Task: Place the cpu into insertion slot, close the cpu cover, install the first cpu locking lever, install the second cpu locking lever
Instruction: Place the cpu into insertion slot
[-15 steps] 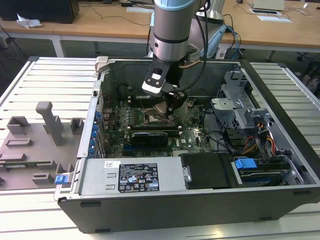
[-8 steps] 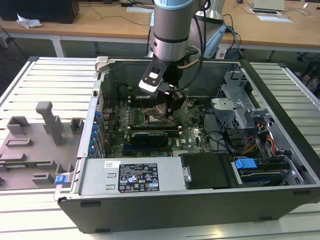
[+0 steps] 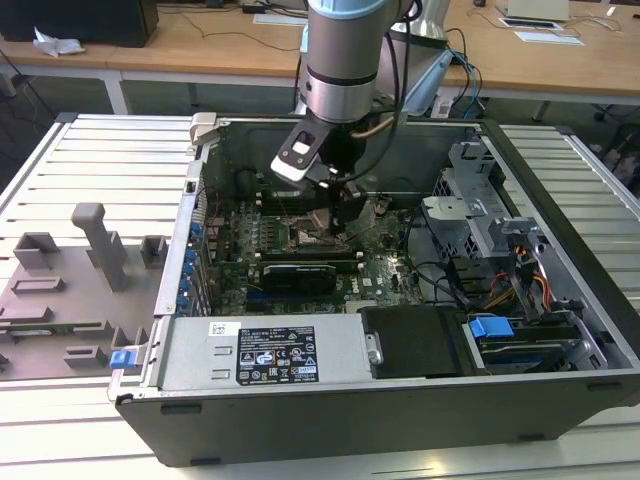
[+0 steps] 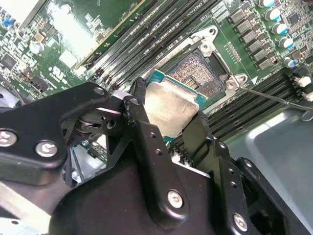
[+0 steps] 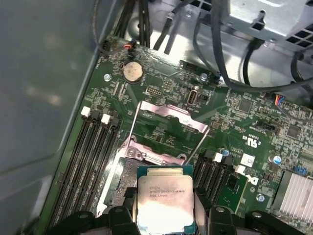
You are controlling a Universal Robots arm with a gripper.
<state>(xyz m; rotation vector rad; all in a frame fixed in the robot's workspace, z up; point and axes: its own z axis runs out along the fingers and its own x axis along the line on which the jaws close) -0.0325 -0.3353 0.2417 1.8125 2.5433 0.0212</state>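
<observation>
The jaws are clamped on the chip (image 4: 172,104), which is pinched by two opposite edges between the black fingers (image 4: 140,131) of the gripper (image 4: 164,113). The chip is held low over the socket (image 4: 208,73), offset so that one part of the fine contact grid is covered and the rest is left bare; whether it already touches the socket cannot be told. For this step to be done well, the chip should be squared to the socket's metal rim and kept level. It should be lowered straight down without sliding, since the contacts are judged easy to bend, and it should be released only once it lies flat. In the first wrist view the chip (image 5: 164,200) is seen as a flat square with a pale silver-grey metal top and a thin green border. Beyond it the cover (image 5: 172,114), a thin metal frame with a large window, is swung back off the socket (image 5: 123,177). Long black memory slots (image 5: 93,152) are set on either side. In the exterior view the gripper (image 3: 340,200) is lowered inside an open computer case (image 3: 420,400).
</observation>
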